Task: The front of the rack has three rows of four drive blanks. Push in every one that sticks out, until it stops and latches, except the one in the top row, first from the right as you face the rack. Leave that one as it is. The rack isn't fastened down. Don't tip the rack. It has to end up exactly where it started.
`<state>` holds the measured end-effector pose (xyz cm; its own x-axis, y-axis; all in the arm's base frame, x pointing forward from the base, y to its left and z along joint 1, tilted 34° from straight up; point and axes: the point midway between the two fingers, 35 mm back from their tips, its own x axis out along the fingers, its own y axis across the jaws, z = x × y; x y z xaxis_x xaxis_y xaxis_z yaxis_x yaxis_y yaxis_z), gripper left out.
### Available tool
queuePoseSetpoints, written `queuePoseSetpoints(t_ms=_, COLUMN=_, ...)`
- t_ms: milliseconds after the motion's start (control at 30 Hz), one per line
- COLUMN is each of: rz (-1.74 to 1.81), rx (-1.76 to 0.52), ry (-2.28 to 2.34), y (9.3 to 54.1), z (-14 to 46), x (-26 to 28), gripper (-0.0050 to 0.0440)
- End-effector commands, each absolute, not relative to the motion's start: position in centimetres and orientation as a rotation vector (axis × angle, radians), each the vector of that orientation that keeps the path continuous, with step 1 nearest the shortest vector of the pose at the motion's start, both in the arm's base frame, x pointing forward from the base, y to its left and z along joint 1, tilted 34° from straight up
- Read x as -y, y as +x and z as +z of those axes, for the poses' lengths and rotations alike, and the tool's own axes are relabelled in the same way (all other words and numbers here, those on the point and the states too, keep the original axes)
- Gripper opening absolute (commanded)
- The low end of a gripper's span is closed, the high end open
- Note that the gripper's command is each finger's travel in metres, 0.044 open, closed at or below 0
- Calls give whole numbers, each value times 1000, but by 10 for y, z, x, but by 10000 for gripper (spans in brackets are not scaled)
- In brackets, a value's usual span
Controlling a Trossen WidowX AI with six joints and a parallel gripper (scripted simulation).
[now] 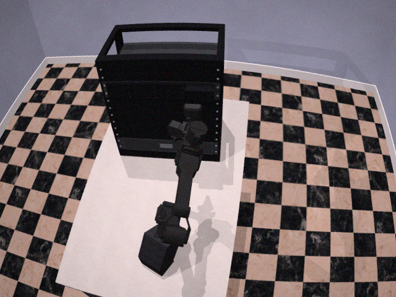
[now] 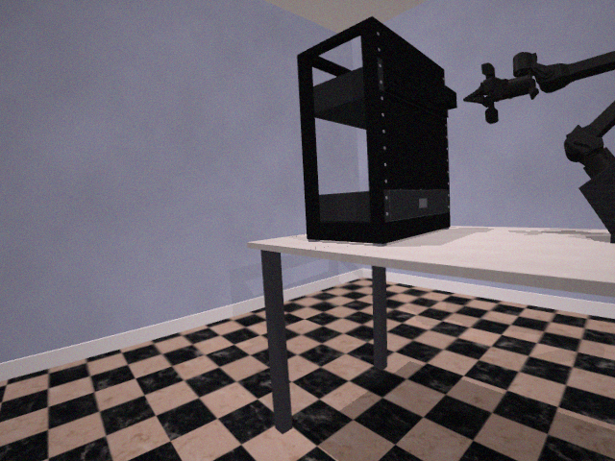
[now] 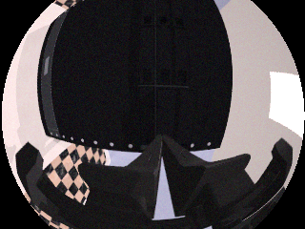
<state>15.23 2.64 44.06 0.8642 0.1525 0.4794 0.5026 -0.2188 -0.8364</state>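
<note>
The black rack [image 1: 159, 89] stands on the white table, its dark front facing my arm. It also shows in the side view [image 2: 377, 133]. One blank [image 1: 200, 88] at the top right of the front sticks out. In the side view this blank [image 2: 449, 96] juts past the front face. The other blanks are too dark to tell apart. My gripper [image 2: 467, 99] is shut and empty. It is level with the top row, a short gap in front of the rack and not touching it. In the wrist view the closed fingertips [image 3: 160, 141] point at the rack front [image 3: 140, 64].
A grey panel [image 1: 166, 146] with a small label runs along the rack's bottom front. The arm's base [image 1: 158, 252] sits near the table's front edge. The table edge lies close beside the rack's right side. The rack's rear frame is open.
</note>
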Motion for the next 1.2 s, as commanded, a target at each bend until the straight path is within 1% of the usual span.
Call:
queuePoseSetpoints(t_ms=0, rz=-359, rx=523, ry=-1781, y=147, z=447, x=-25, gripper=0)
queuePoseSetpoints(t_ms=1167, rz=-356, rx=521, ry=-1782, y=147, z=447, x=-21, gripper=0)
